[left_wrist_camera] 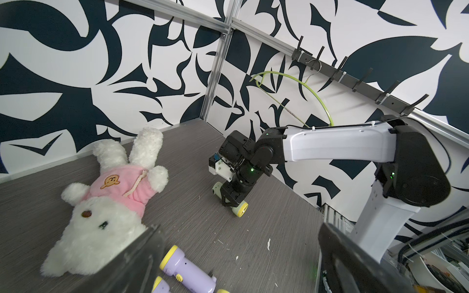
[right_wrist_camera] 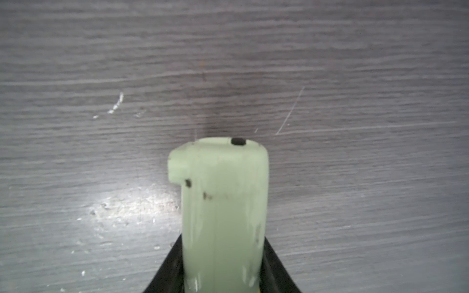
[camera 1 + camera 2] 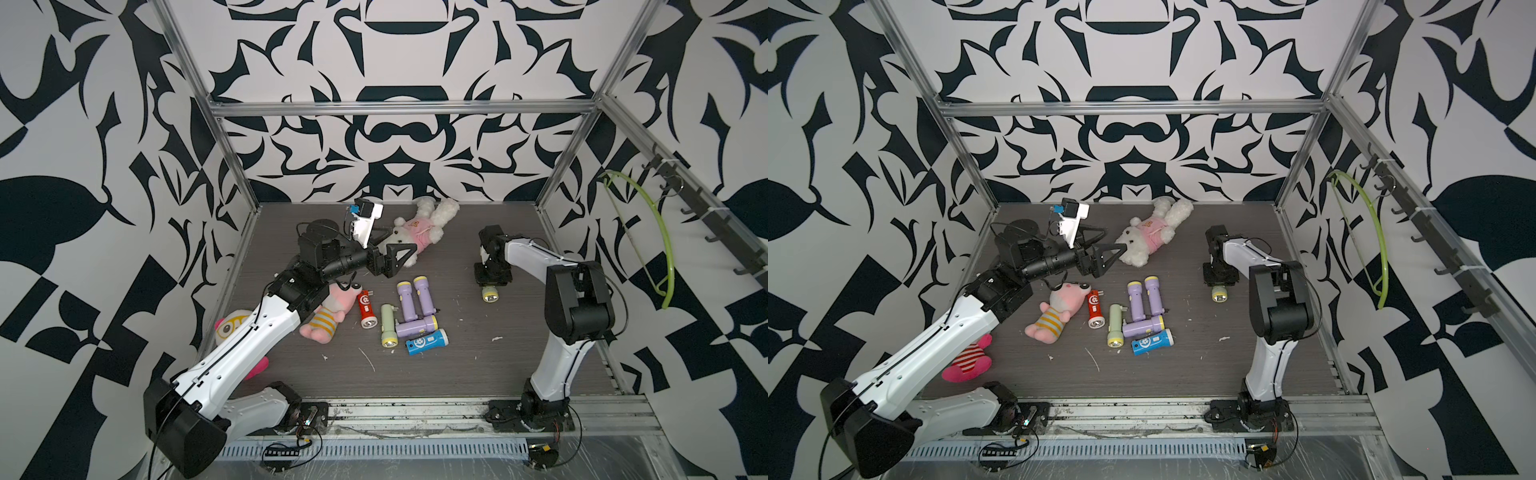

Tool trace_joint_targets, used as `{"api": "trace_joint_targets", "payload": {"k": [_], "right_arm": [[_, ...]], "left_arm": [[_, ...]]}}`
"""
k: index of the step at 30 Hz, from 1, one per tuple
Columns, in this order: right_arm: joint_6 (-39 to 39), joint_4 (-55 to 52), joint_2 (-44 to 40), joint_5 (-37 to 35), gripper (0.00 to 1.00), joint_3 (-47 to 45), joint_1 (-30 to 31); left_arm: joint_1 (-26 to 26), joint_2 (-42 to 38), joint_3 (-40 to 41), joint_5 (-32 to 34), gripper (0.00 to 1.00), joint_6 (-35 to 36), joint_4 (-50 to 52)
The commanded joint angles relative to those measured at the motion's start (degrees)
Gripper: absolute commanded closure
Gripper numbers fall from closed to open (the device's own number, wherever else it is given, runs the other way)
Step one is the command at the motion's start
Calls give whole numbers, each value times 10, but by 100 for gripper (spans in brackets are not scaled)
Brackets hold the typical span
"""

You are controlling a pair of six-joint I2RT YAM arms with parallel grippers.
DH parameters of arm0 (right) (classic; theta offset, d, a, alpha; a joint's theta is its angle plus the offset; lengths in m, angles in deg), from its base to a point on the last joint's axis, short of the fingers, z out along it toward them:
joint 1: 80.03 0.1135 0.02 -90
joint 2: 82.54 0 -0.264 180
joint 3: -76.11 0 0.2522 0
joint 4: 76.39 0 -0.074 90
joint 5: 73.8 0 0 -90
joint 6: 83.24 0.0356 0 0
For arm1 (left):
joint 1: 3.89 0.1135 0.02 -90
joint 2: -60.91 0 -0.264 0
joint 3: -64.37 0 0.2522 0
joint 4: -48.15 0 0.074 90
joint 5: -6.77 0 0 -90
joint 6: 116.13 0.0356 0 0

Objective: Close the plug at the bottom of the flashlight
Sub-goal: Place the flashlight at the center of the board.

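Six loose flashlights [image 3: 409,328] clustered, plush rabbit [image 3: 419,232] beside left end effector [image 3: 402,240]

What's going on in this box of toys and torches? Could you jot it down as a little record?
Right gripper: shut on pale green flashlight, low near the table
Left gripper: open, empty, raised near white plush rabbit
Loose flashlights: six clustered mid-table: three purple flashlights, red flashlight, second green flashlight, blue flashlight
Other toys: pink striped plush; another plush partly under the left arm
Tail end: faces the right wrist camera; plug state unclear
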Motion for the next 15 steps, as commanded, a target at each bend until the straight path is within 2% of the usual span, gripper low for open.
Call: {"api": "trace_joint_targets", "payload": {"k": [1,11,12,13,14,15], "right_arm": [[10,3,3,8,78,2,-2],[12,9,9,15,58,1,-3],[13,9,9,14,45,1,-3],[12,9,8,13,36,2,-3],[13,8,7,11,10,1,-3],[14,9,5,9,0,0,-3]], "left_arm": [[-1,2,-9,-8,1,2,-2],[0,9,-14,-12,1,-2,-1],[-1,10,-15,-12,1,-3,0],[0,11,-15,-13,1,-3,0],[0,11,-15,-13,1,-3,0],[0,11,-15,-13,1,-3,0]]}}
